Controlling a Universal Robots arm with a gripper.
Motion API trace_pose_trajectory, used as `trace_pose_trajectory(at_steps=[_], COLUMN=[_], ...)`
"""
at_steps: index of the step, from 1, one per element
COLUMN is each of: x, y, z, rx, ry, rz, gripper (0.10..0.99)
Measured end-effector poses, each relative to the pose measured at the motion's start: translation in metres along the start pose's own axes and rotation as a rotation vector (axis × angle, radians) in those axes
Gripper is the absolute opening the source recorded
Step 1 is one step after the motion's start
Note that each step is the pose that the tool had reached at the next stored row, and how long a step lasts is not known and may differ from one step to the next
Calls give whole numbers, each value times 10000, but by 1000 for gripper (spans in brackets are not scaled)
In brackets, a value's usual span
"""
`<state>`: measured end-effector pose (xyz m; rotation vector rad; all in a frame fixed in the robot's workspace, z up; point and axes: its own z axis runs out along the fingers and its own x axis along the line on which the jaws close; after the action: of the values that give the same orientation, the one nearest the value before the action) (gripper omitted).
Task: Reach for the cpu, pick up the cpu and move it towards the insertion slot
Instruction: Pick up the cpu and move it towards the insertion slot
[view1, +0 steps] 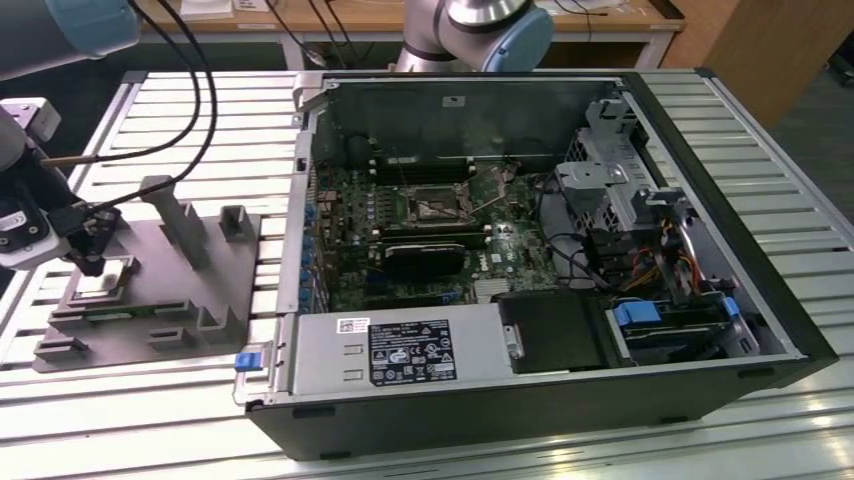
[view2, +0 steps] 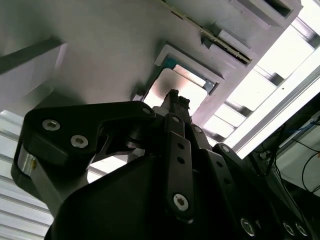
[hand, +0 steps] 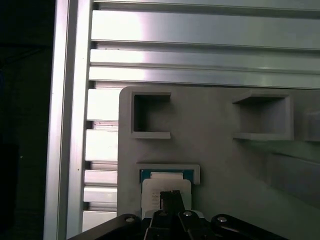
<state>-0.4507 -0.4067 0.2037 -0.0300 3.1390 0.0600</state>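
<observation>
Cpu sits flat in a shallow rimmed pocket of the grey fixture block, pale top upward, with the pincer directly over its middle in both wrist views. The pincer's fingertips look drawn together with no gap between them, so it reads as closed and holding nothing. Whether the tips actually touch the chip's top I cannot tell. In the exterior view the pincer hangs straight down onto the cpu at the view's left, among the block's upright posts. I judge the reach to be finished and the pick-up not yet secured, since the chip lies seated in its pocket. A grasp from here would call for the fingertips to span the chip's edges, then a straight lift clear of the rim. Beyond the fixture, across the slatted aluminium table, lies the open computer case. The insertion slot, a square metal-framed socket on the board just beyond a black rectangular block, is well apart from the cpu.
</observation>
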Motion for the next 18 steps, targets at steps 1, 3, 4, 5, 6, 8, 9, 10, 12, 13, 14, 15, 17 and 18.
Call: trace_pose_trajectory(at_steps=[1,3,4,5,6,8,9,10,12,13,14,15,17,18], x=[8,22,28,33,35,36,36,36,37,37,37,37,37,37], y=[-1,-2,-2,-3,-3,-3,-3,-3,-3,-3,-3,-3,-3,-3], z=[15,43,55,63,67,67,67,68,68,68,68,68,69,69], rx=[1,0,0,0,-1,0,1,0,0,0,0,0,0,0], ry=[1,0,0,-1,-1,0,1,1,0,0,0,0,0,0], rz=[0,-1,-1,-1,-2,-1,-1,-1,-1,-1,-1,-1,-1,0], gripper=[106,106,106,106,106,106,106,106,106,106,106,106,169,169])
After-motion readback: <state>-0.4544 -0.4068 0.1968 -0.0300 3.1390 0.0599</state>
